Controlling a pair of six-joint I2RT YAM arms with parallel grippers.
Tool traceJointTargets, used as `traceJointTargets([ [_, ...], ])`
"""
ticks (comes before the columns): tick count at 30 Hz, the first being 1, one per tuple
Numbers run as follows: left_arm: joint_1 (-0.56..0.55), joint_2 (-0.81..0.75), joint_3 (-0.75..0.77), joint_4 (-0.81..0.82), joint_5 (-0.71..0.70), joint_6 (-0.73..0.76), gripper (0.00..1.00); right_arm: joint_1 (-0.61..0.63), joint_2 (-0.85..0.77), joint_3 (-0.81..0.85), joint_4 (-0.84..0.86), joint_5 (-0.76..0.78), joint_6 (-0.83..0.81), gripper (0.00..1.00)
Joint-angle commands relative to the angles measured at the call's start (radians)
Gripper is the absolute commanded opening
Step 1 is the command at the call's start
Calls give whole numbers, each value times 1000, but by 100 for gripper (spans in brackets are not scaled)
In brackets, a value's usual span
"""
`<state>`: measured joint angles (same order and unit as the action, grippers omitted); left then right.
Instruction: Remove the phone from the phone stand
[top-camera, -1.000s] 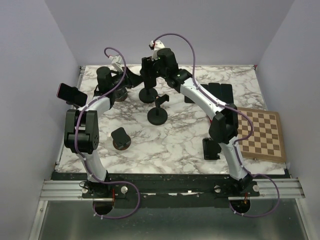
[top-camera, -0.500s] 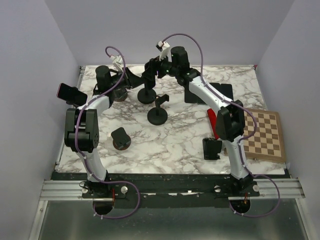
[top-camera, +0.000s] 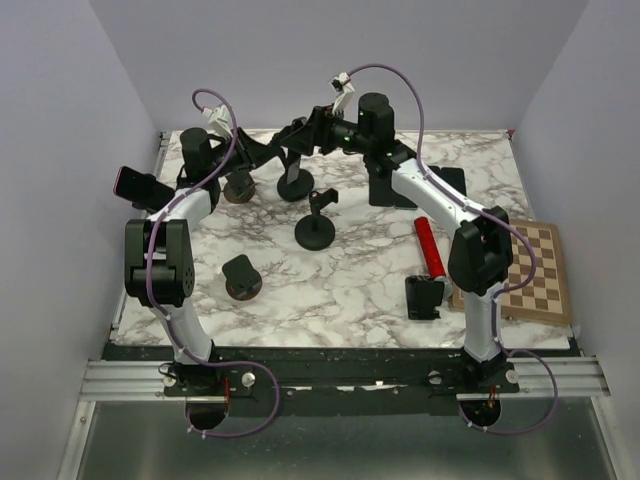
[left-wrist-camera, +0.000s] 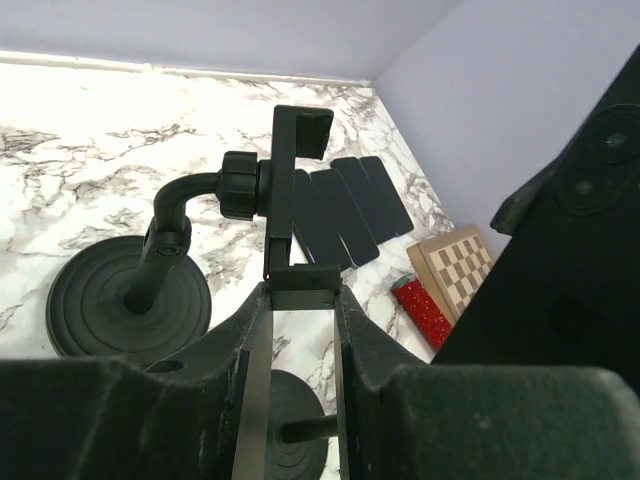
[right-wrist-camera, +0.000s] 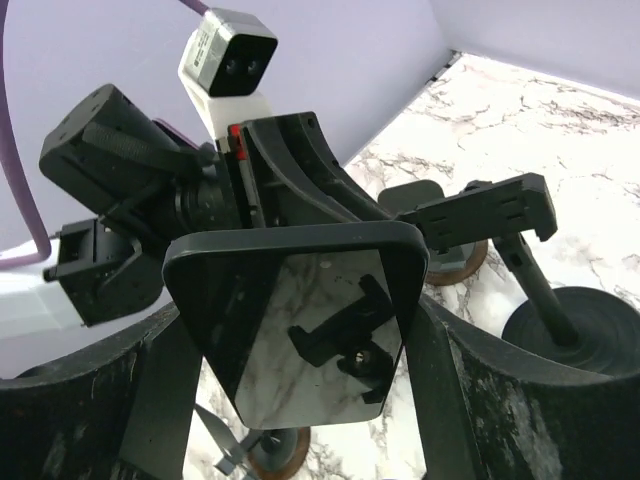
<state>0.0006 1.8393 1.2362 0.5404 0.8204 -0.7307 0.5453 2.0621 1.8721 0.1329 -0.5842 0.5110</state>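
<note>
Got the phone (right-wrist-camera: 300, 300) pinched by its side edges between the right gripper (right-wrist-camera: 298, 345) fingers, glossy screen facing the wrist camera. Held up in the air over the back middle of the table (top-camera: 340, 300), clear of the cradle, which sits empty just off to one side.

Just to the left of it, the left gripper (left-wrist-camera: 302, 298) nipping the bottom bracket of the phone stand (left-wrist-camera: 283, 170), fingers nearly together with only that bracket between them.

Pretty crowded back there. Another stand (top-camera: 316, 228) with an empty clamp just in front, a brown-based one (top-camera: 238, 188) to the left under the left arm, a short one (top-camera: 242, 276) nearer the arm bases. Also a second phone (top-camera: 140, 186) propped way out at the left edge.

Over on the right: a row of dark slabs (top-camera: 440, 185) lying flat, a red cylinder (top-camera: 430, 250) beside the right arm's elbow, a chessboard (top-camera: 530, 270) at the right edge, plus a small black holder (top-camera: 423, 297) near the front.

Can't tell from the top view how wide the gap between phone and cradle is.
</note>
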Motion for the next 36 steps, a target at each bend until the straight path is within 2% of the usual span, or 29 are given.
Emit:
traceJointTargets([
  [1, 2, -28, 7, -133, -76, 47, 0, 10, -82, 59, -79, 168, 57, 1],
  [6, -32, -41, 30, -179, -64, 71, 0, 4, -80, 197, -460, 632, -33, 1],
  [8, -37, -43, 38, -199, -66, 78, 0, -3, -73, 198, -510, 740, -71, 1],
  [13, -58, -53, 62, -281, -93, 110, 2, -28, -52, 174, -546, 829, -116, 1],
  [16, -68, -58, 69, -315, -103, 124, 8, -57, -12, 175, -568, 826, -105, 1],
  [21, -68, -62, 75, -337, -109, 110, 32, -91, 70, 176, -572, 764, -115, 1],
  [22, -68, -69, 74, -346, -122, 108, 44, -94, 88, 185, -576, 745, -121, 1],
  [26, -68, -129, 44, -336, -163, 100, 78, -99, 174, 227, -606, 730, -137, 1],
  [27, -68, -144, 42, -344, -169, 104, 85, -99, 187, 229, -605, 730, -139, 1],
  [30, -65, -202, 59, -421, -197, 117, 91, -101, 236, 243, -609, 728, -134, 1],
  [36, -63, -349, 82, -602, -309, 118, 91, -101, 359, 351, -688, 743, -134, 1],
])
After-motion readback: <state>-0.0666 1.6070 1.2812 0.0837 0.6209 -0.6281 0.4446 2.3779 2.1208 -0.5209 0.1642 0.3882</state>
